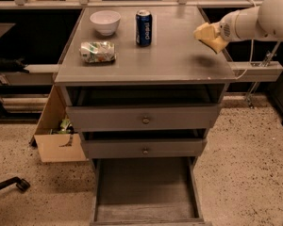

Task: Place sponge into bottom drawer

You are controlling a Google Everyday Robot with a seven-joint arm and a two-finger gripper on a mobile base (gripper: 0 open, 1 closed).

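The white two-finger gripper [218, 34] was at the right edge of the cabinet, pinching the pale yellow soft foam sponge [206, 34], which hung in the air just above the flat grey cabinet top [179, 55] with its shadow below it. Further left stood a blue metal soda can [143, 28], a white round bowl [105, 21] and a green-and-white drink can lying on its side. The deep grey bottom drawer [146, 187] stood open, with nothing visible on its floor. So the pick seemed done; the carry down and the release were left
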